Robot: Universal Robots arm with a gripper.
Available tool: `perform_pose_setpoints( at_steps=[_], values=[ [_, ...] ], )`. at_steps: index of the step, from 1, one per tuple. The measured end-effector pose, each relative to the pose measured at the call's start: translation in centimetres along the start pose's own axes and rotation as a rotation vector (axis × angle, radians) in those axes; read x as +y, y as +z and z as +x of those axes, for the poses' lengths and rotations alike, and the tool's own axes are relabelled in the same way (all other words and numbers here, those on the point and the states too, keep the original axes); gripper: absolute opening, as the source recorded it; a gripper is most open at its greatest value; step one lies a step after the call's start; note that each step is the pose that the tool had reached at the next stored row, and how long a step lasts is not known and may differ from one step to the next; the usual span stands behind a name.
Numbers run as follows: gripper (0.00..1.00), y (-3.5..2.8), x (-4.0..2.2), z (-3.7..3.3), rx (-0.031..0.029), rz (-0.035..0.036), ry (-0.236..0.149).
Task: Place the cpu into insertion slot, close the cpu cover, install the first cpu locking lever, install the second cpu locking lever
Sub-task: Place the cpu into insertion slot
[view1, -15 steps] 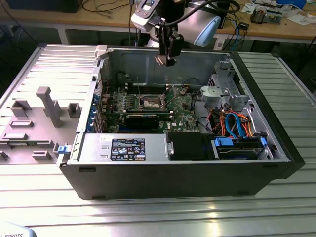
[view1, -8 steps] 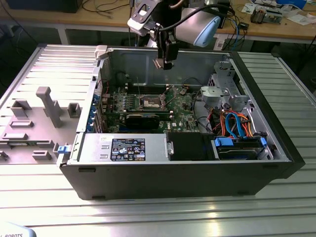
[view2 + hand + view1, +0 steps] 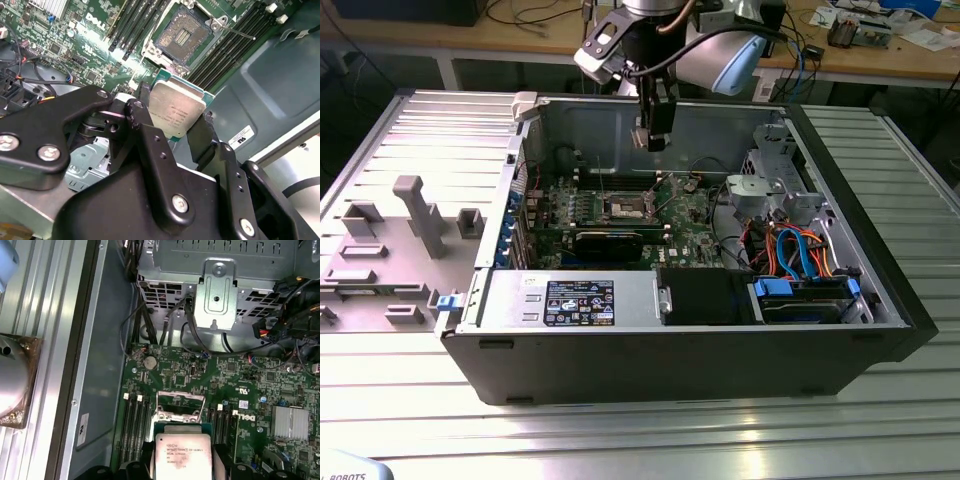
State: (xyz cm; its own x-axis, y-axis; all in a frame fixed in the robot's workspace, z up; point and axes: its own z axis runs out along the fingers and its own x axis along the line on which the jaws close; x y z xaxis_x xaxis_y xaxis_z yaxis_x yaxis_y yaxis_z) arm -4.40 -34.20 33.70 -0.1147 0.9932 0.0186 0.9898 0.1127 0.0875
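The cpu is gripped by the claw above the uncovered insertion slot, which is flanked by black memory slots.

Ribbed metal table — glare along front, wooden workbench behind, tangled cables

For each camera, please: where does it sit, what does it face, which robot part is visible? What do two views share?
Exterior view: off the arm, above the open computer case, looking down into it; arm and gripper hang over the motherboard.
Second wrist view: on the arm, looking along black fingers at the clamped cpu, the insertion slot beyond.
First wrist view: on the arm, facing motherboard and drive cage; gripper holds the cpu.
Both wrist views share cpu and insertion slot.
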Motion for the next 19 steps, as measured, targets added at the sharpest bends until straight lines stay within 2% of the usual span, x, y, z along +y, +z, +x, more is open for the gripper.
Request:
perform_pose_setpoints(
  at_steps=[12, 16, 19],
  values=[
    [0.54, 0.09, 0.0, 0.01, 0.0001, -0.0003, 0.004],
    [0.54, 0.43, -0.04, 0.0, -0.0055, -0.0013, 0.065],
    [0.54, 0.79, -0.07, -0.01, -0.006, -0.0015, 0.071]
  ],
)
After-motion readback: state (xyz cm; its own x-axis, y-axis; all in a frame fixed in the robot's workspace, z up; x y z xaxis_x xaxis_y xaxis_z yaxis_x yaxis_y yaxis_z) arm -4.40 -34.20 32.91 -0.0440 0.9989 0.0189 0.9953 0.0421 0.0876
